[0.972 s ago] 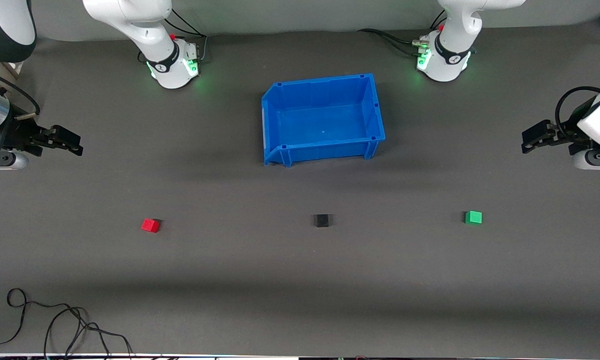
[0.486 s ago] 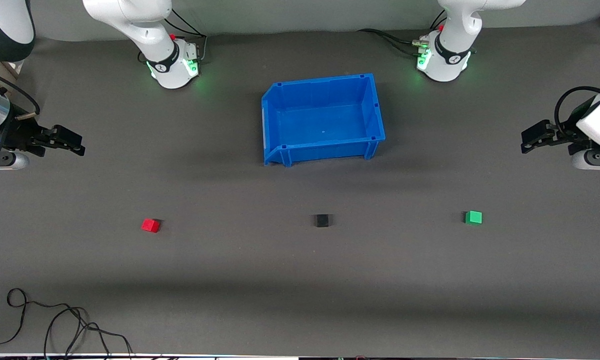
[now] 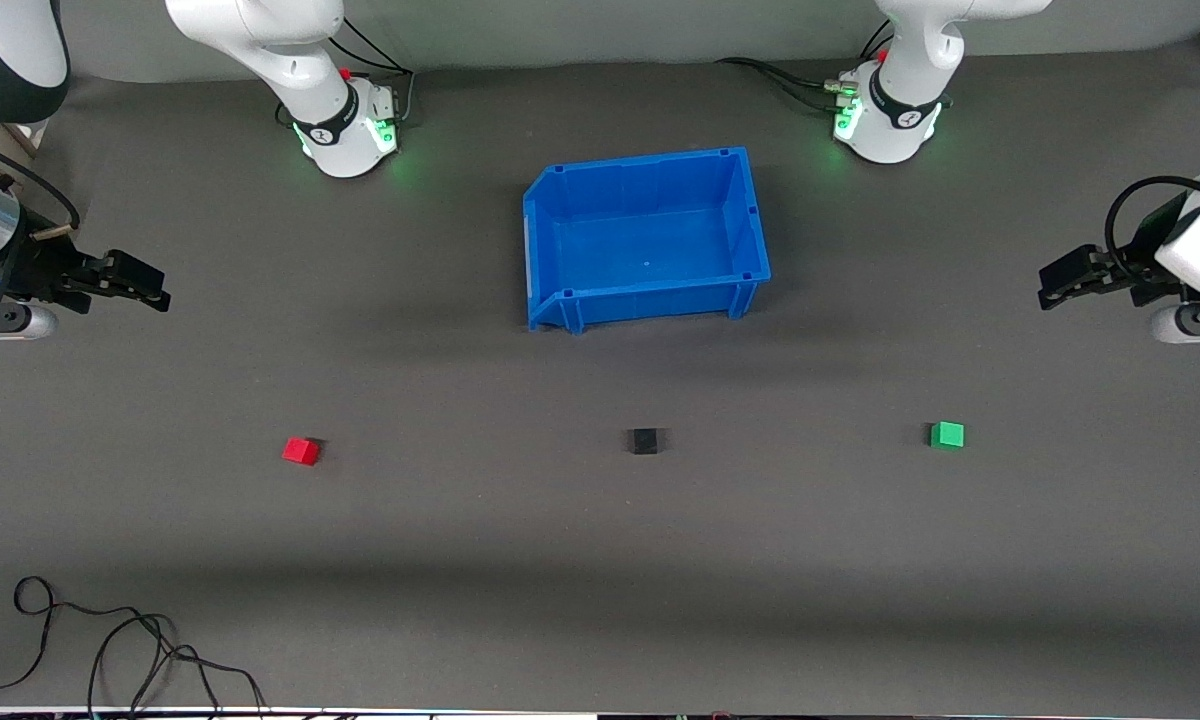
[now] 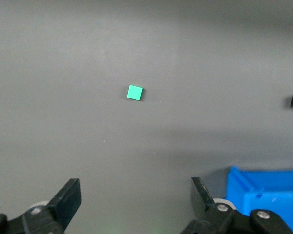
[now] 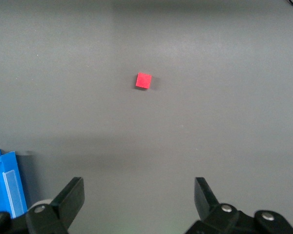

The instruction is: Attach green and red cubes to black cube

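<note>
Jaws on both grippers stand wide and empty. The left gripper (image 3: 1058, 283) hangs over the table's left-arm end, the right gripper (image 3: 142, 284) over the other end. Green cube (image 3: 947, 435), black cube (image 3: 644, 441) and red cube (image 3: 301, 451) lie well apart in a row. They look light and rigid; pinch flat side faces

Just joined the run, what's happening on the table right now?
Nothing is held yet. The left end effector and right end effector hang open over their own ends of the table. The green cube, black cube and red cube sit apart in a row, black in the middle. The blue bin sits empty, farther from the front camera.
</note>
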`<state>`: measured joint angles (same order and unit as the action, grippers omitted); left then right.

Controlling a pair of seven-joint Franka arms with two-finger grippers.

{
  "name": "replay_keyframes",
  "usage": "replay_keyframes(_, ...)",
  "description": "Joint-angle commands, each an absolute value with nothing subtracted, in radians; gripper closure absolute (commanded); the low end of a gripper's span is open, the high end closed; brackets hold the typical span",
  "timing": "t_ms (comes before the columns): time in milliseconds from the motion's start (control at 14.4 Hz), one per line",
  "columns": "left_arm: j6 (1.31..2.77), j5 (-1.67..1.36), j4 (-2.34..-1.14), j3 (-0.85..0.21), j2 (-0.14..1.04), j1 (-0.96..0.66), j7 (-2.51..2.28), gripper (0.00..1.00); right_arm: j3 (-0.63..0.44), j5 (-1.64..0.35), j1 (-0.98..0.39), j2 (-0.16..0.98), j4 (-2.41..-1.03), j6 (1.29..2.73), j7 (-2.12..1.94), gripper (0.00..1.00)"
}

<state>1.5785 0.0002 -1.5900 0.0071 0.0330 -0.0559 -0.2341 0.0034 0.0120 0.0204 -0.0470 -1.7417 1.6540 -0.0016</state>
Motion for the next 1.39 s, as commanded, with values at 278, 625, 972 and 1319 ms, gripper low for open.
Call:
replay_keyframes(278,1.620,-0.078,-1.588,0.020,0.060,-0.055,-0.959,0.00,0.002,-0.011,0.017,0.049,-1.746,1.782,-0.009,0.00)
replay_keyframes(625,1.706,-0.214,-1.591,0.020,0.095,0.073,-1.303,0.00,0.008,-0.009,0.003,0.176,-1.744,1.865,0.141,0.00)
replay_keyframes(972,1.706,-0.314,-1.632,0.020,0.121,0.146,-1.385,0.00,0.002,0.005,-0.011,0.296,-1.756,1.997,0.137,0.00)
replay_keyframes(1319,1.843,-0.354,-1.787,0.020,0.124,0.146,-1.378,0.00,-0.002,0.005,-0.003,0.394,-1.801,2.156,0.141,0.00)
